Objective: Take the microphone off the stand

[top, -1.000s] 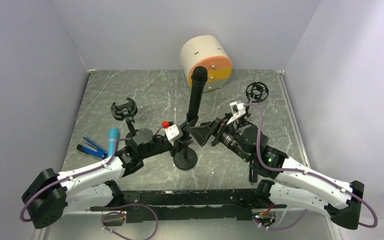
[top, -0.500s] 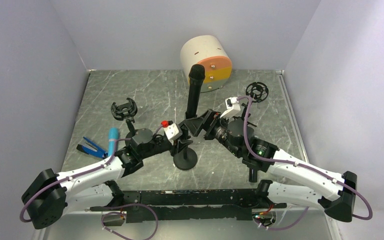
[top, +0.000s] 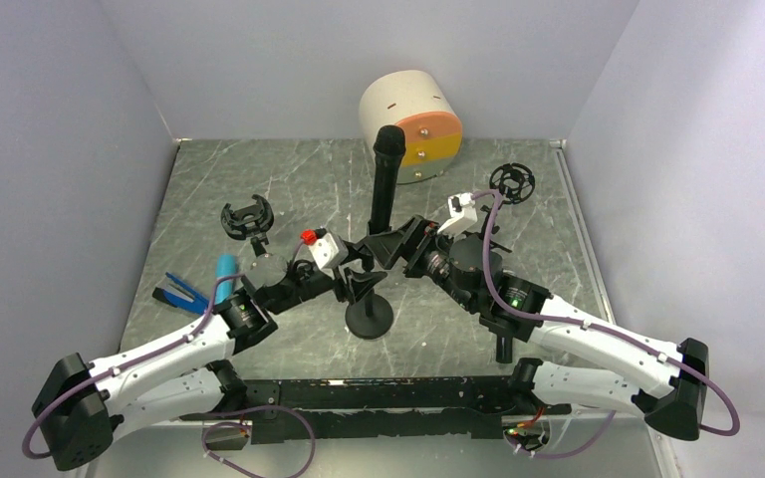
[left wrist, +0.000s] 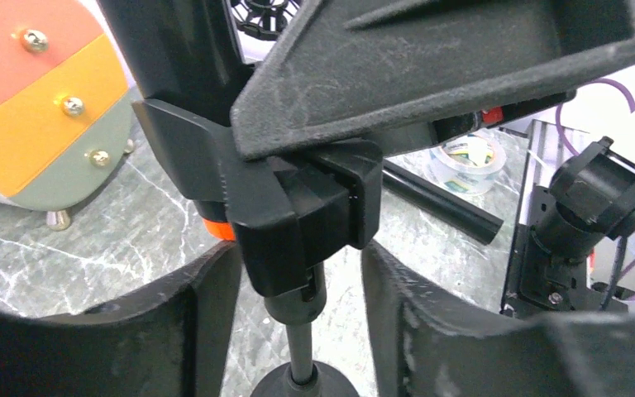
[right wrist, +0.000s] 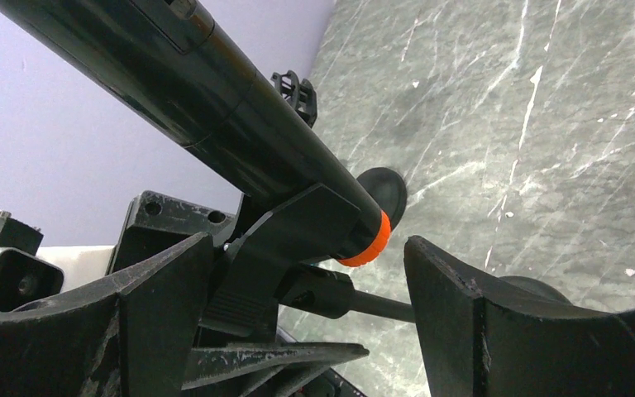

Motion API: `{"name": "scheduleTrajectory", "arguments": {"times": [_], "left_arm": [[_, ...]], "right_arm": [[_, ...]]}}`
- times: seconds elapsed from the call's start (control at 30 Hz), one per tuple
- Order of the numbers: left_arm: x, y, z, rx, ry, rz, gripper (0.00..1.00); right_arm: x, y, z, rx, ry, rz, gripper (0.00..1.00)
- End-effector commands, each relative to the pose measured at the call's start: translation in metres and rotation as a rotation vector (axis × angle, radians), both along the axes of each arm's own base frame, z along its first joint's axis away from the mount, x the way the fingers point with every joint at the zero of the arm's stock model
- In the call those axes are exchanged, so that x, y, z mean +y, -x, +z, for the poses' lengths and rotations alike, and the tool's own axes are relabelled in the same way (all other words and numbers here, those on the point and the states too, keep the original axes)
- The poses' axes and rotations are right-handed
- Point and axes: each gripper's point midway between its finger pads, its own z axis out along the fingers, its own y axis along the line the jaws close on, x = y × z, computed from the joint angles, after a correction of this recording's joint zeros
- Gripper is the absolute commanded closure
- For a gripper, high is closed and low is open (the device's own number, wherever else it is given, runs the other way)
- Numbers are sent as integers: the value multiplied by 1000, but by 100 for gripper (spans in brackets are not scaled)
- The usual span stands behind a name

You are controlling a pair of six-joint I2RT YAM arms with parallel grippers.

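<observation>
Brackets the stand (top: 370, 317) at its clip (left wrist: 298, 223) with left gripper (top: 356, 283) and right gripper (top: 390, 247) both spread, clamps nothing, leaves microphone (top: 386, 179) seated, pull-out undone.

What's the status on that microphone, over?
Left gripper open, straddling stand post. Right gripper open around clip. Microphone still clipped in. Nothing blocking.

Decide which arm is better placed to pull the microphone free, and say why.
Right, probably. The right pincer straddles the microphone at the clip, open; the left pincer sits lower, either side of the stand stem, suited to bracing.
</observation>
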Motion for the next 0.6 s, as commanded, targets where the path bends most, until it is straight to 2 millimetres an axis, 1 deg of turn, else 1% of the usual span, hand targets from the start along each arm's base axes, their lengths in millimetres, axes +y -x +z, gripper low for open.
{"name": "scheduleTrajectory", "arguments": {"times": [0.0,0.07,0.17,0.23,0.33,0.4,0.47,0.57], "left_arm": [[5,-4,27,-38,66,43,49],[4,-4,21,-29,51,40,62],[5,-6,6,-12,4,47,75],[7,-8,-3,-2,-28,59,79],[6,-5,-8,-7,-31,46,84],[6,-4,-8,-16,-24,38,89],[5,-3,-13,-16,-44,28,96],[5,-1,-20,-3,-73,15,97]], "right_arm": [[-9,0,-47,63,164,-12,14],[-10,0,-47,62,165,-12,14],[-10,1,-47,60,165,-9,14],[-9,2,-47,59,164,-5,14],[-9,2,-47,55,165,0,14],[-8,2,-47,55,167,2,14],[-7,2,-48,57,172,7,14],[-5,2,-52,65,180,13,14]]}}
